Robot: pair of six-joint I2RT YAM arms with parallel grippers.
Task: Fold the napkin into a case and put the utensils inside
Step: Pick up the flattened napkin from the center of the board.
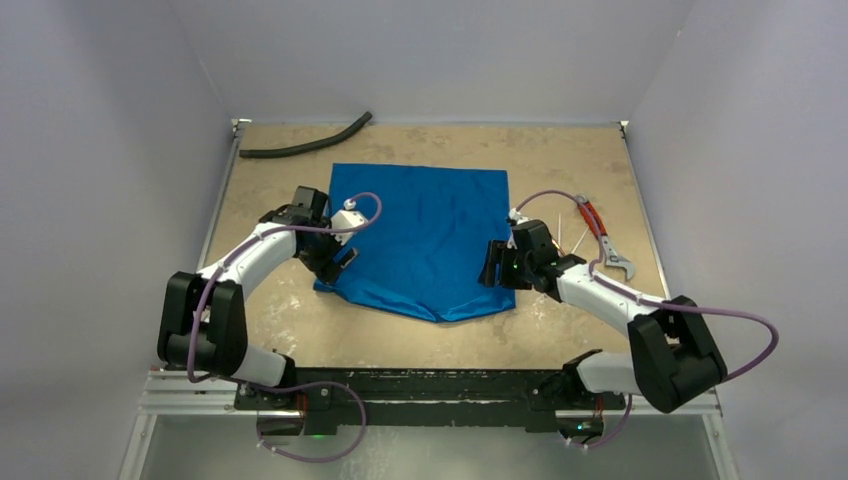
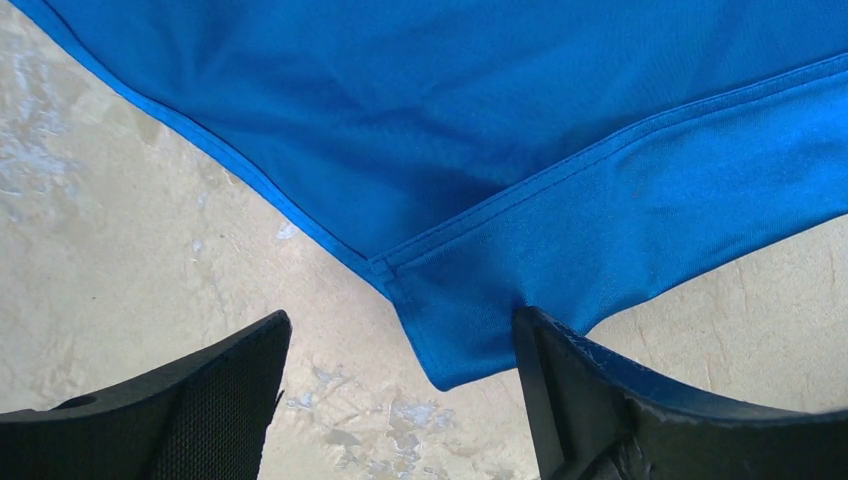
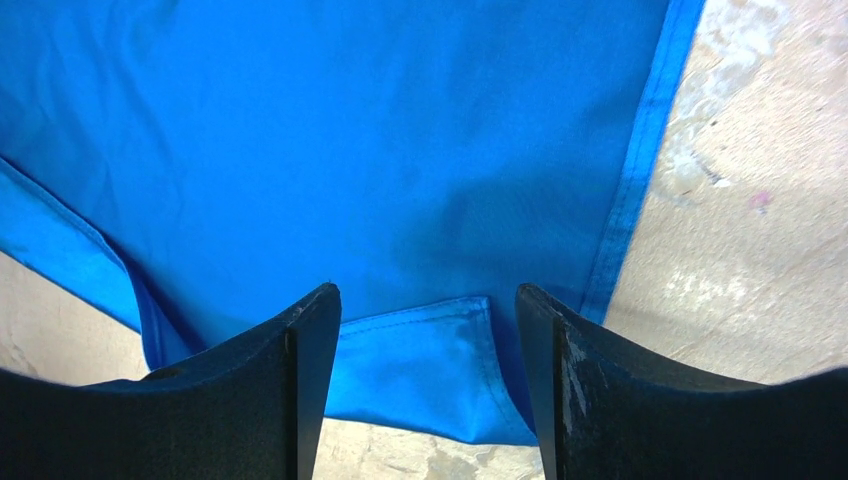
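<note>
The napkin [image 1: 425,240] lay at mid-table, its near edge turned over. The left gripper [image 2: 400,400] stood at the near-left corner, jaws apart. The right gripper [image 3: 428,390] straddled the near-right corner, jaws likewise apart.

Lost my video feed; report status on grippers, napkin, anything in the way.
Left gripper, jaws open, at napkin near-left corner. Right gripper, jaws open, at near-right corner, edge folded over. Nothing held. Wrench, hose lie clear of it.
</note>
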